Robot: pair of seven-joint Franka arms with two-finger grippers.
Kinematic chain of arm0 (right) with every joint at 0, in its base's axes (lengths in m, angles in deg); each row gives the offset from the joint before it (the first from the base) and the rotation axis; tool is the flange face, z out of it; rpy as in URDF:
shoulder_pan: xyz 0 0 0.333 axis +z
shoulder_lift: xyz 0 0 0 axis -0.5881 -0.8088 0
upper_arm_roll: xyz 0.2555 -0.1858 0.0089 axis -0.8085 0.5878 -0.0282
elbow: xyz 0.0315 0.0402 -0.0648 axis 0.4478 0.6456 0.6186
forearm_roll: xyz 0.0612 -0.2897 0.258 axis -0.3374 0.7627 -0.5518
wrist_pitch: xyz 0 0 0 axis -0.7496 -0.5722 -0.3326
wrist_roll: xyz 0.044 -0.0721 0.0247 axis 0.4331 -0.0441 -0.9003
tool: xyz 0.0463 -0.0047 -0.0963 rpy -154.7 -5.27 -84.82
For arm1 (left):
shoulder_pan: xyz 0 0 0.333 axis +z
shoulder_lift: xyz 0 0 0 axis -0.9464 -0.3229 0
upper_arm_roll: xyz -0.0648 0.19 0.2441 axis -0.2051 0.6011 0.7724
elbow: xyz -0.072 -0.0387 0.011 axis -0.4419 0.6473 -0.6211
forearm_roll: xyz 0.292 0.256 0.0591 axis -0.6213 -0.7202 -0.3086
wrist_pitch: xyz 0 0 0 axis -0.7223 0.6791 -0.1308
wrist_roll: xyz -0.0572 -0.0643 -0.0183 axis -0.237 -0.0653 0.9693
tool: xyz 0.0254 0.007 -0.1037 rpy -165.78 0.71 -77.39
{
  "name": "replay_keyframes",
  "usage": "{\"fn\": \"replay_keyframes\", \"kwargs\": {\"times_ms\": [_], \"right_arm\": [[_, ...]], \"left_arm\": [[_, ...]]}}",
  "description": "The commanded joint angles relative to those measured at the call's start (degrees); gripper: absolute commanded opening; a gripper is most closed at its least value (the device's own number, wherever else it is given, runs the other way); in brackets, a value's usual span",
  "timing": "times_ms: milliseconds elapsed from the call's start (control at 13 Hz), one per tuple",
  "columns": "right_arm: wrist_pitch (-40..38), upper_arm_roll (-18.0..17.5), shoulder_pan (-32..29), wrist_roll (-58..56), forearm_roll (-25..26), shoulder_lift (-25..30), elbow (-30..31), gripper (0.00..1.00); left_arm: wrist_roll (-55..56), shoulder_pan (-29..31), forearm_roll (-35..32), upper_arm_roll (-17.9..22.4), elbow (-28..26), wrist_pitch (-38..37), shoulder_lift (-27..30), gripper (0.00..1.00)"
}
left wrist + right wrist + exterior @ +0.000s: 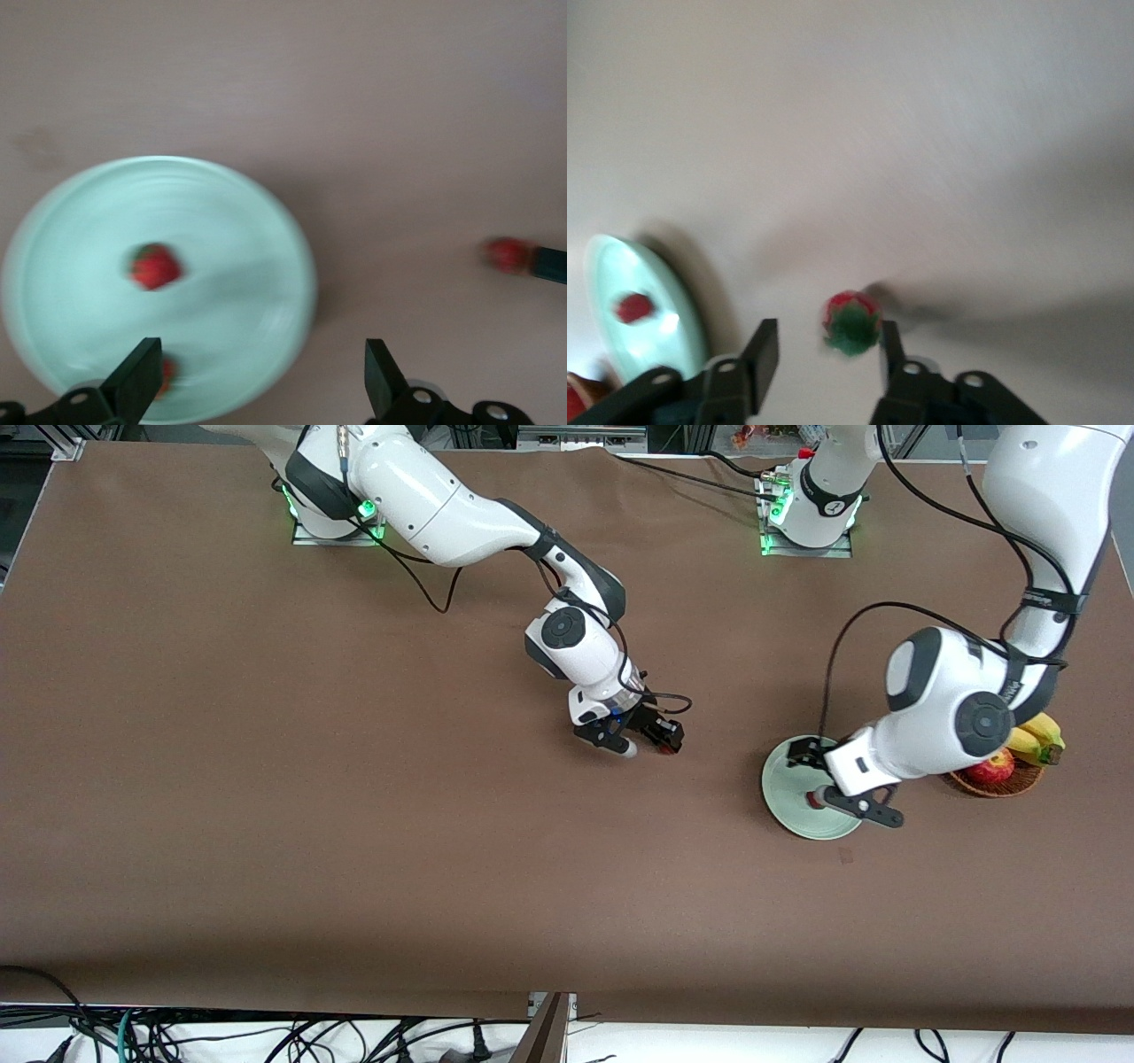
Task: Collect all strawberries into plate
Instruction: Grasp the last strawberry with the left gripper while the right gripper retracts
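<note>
The mint-green plate [790,815] lies toward the left arm's end of the table. My left gripper [819,779] hovers over it, open and empty. In the left wrist view [257,382] the plate [230,239] holds two strawberries: one in the middle [156,266], one partly hidden by a finger [166,374]. A third strawberry [666,750] is in the air at my right gripper's fingertips, mid-table. My right gripper [649,744] is low over the table, open. In the right wrist view the gripper [826,354] has the berry [851,323] between its fingers, close to one finger [889,347].
A brown wicker basket [997,786] with a red apple [990,769] and bananas [1038,740] stands beside the plate, at the left arm's end. A small dark spot [846,856] marks the brown table cover nearer the camera than the plate.
</note>
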Motion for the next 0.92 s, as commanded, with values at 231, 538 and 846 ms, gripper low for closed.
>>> {"fn": "replay_keyframes", "kwargs": {"times_ms": [231,538,846], "right_arm": [[-27.86,-0.44,-13.21,-17.45,0.97,21.37,11.19,1.0],[-43.6,-0.44,-22.26,-36.32,1.06,31.14,17.44,1.0],[-58.1,0.69,-32.63,-57.33,1.41,40.45,20.7,1.0]], "left_arm": [[12.11,-3.53,-0.12,-3.71,-2.14,0.38,-0.28,1.0],[25.99,-11.09,-0.82,-3.1,-2.41,10.44,-5.09,1.0],[28.73,-16.79,-8.09,2.86,0.48,21.72,-11.25,1.0]]}}
